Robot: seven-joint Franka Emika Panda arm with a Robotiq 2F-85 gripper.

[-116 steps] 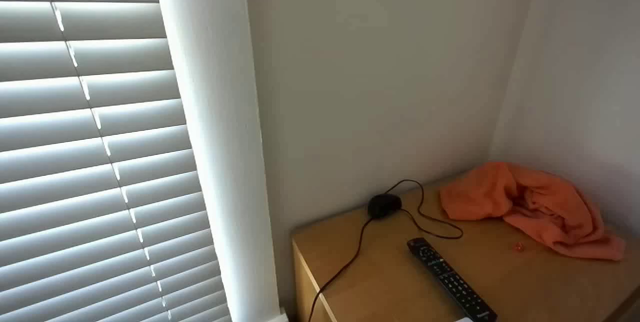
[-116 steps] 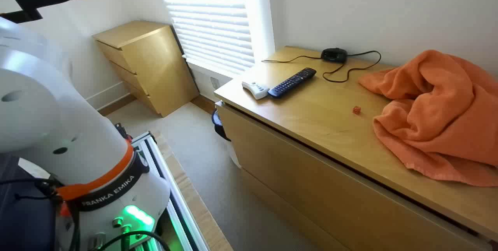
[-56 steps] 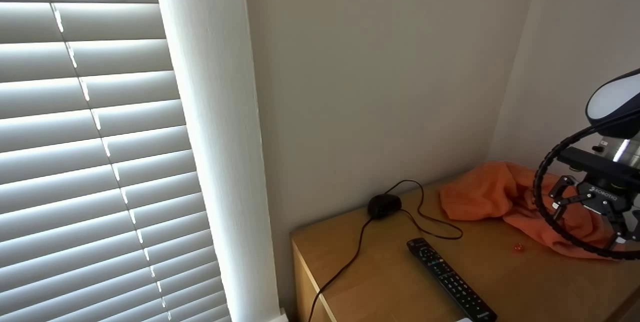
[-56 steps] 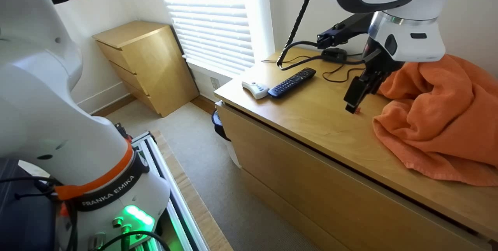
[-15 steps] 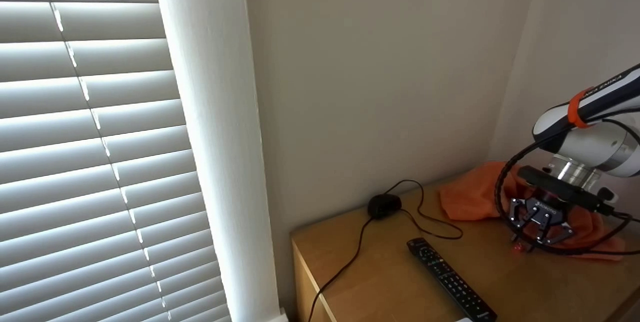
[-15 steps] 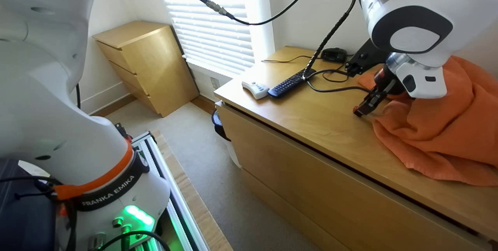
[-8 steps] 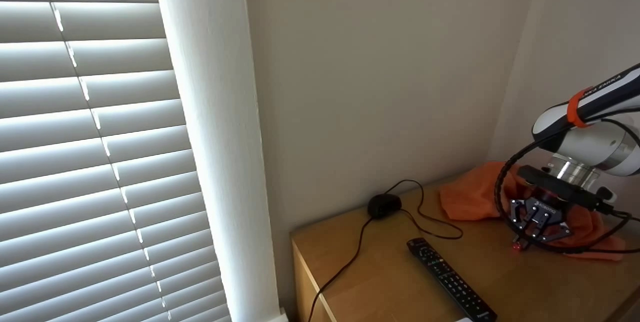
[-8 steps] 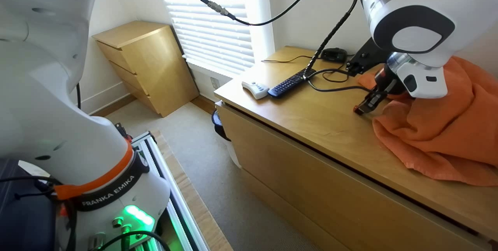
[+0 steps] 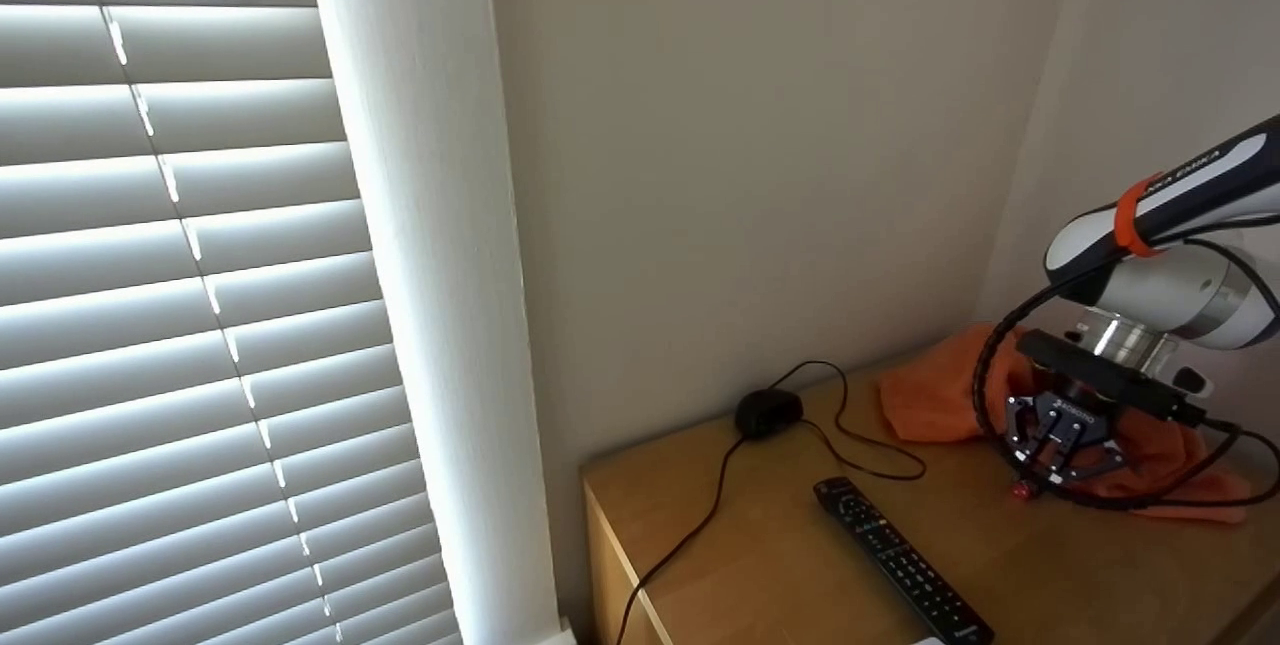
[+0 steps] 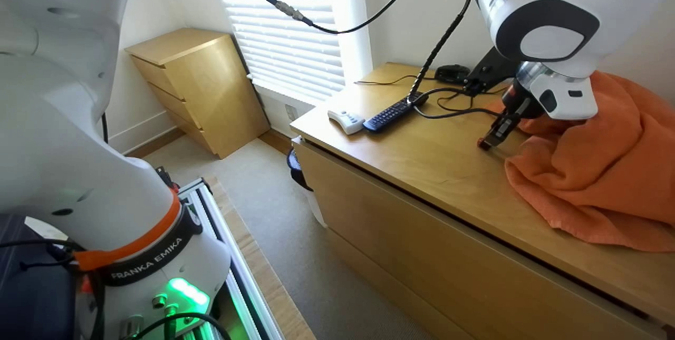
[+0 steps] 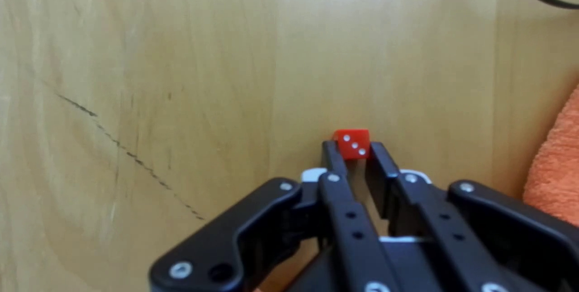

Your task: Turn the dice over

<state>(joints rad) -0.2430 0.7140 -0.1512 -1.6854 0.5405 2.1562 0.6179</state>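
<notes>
Lettering: FRANKA EMIKA legible on the arm base (image 10: 148, 263); forearm (image 9: 1200, 187) shows part of the same name past an orange band (image 9: 1133, 220); ROBOTIQ in small type on the gripper (image 11: 354, 148). Print on the remote (image 10: 391, 116) too small to make out. Gripper clamped on the red die (image 11: 353, 143), a fingertip (image 11: 333, 158) at each side; a face with three white pips shows in the wrist view. Die located between front and back edges of the counter (image 10: 437, 163); cannot tell whether it touches the wood. Orange towel (image 10: 606, 171) heaped near the die, along the back edge. White controller (image 10: 346, 121) near the front corner, just beside the remote. Black corded device (image 10: 452, 73) by the back edge. In an exterior view an arm cable (image 10: 444, 39) crosses in front of the remote. Tally: one die, one remote, one controller, one device, one towel.
</notes>
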